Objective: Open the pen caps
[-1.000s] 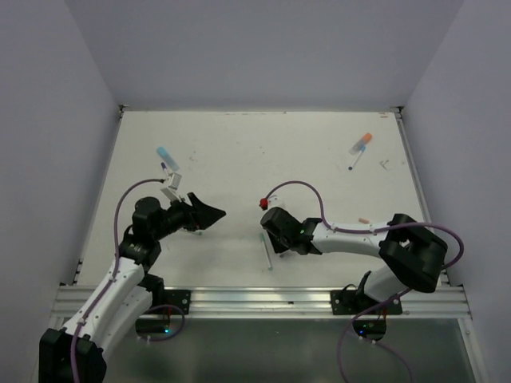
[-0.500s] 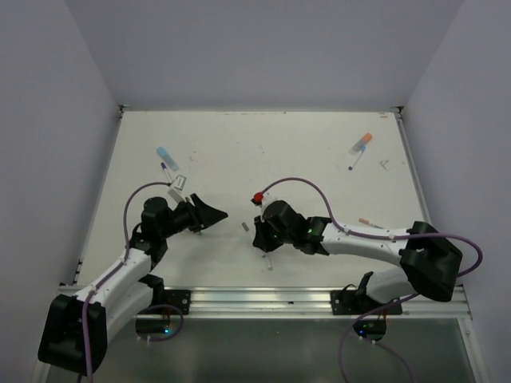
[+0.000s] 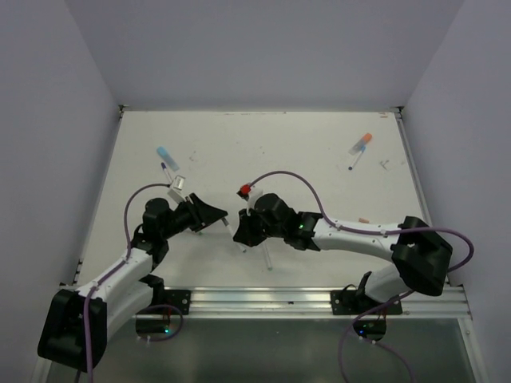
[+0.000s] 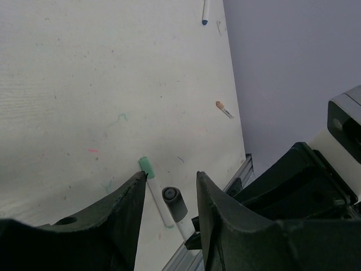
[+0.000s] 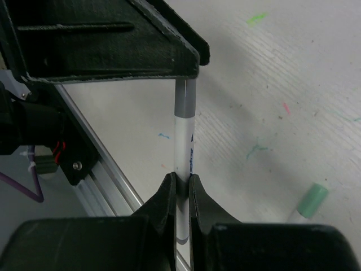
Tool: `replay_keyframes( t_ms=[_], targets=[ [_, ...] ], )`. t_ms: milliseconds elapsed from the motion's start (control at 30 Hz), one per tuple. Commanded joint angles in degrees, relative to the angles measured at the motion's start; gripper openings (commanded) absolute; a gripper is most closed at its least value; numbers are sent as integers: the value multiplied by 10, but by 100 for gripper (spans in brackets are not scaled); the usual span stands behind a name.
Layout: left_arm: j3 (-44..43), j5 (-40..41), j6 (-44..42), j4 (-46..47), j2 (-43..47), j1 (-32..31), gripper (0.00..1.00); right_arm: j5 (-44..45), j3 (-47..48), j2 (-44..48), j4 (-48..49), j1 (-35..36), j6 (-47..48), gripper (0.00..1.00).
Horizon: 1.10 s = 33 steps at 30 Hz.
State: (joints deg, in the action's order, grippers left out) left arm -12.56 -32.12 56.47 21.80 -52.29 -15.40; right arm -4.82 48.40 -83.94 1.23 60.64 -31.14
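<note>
Counted several caps, among them one green cap (image 5: 312,200), one light blue cap (image 3: 164,152) in the upper left of the overhead view, and one orange cap (image 3: 366,139) in the upper right. The two fatter ones lay on the table (image 3: 279,152), well apart from both arms. There were two thin pens near the middle, plus a tiny orange-tipped bit (image 4: 223,107) off on its own.

The green cap sat on the top end of the second pen (image 4: 158,197), which lay flat on the table. In the left wrist view that pen ran down and a little right from the cap. In the right wrist view the cap was in the lower right, tilted up to the right, clear of both sets of jaws.

The right gripper (image 5: 181,182) was clamped tight on the white barrel of the held pen (image 5: 183,149). That pen ran almost straight up the right wrist frame, with its grey end (image 5: 185,101) at the top.

The left gripper (image 4: 170,176) had its jaws partly apart with that grey end poking in between them, seen end-on. There was a sliver of gap on each side, so it had no grip on it. Couldn't tell whether that grey bit was a cap or just the barrel's end.
</note>
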Motion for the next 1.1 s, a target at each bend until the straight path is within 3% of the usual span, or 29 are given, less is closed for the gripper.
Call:
replay_keyframes(
  t_ms=[0,167,300,367,767,867,1000,1033,1067],
  targets=[
    [-2,2,4,33,-7,-4,45,-12,36,-14,28,5,-4,0],
    [8,-1,7,39,-5,-5,43,-8,45,-26,34,5,-4,0],
    [10,-8,7,45,-6,-5,28,-3,47,-40,38,5,-6,0],
    [10,-10,7,45,-6,-5,26,3,47,-44,43,5,-7,0],
    [20,-15,8,44,0,-4,32,26,60,-52,41,5,-4,0],
    [17,-15,6,41,3,-4,23,26,58,-51,41,5,-5,0],
    [13,-15,3,38,0,-5,0,33,52,-46,40,6,-4,1],
    [11,-15,1,36,-1,-5,0,44,50,-46,34,6,-2,14],
    [9,-15,0,36,-2,-4,0,46,49,-44,32,5,-1,55]
  ],
)
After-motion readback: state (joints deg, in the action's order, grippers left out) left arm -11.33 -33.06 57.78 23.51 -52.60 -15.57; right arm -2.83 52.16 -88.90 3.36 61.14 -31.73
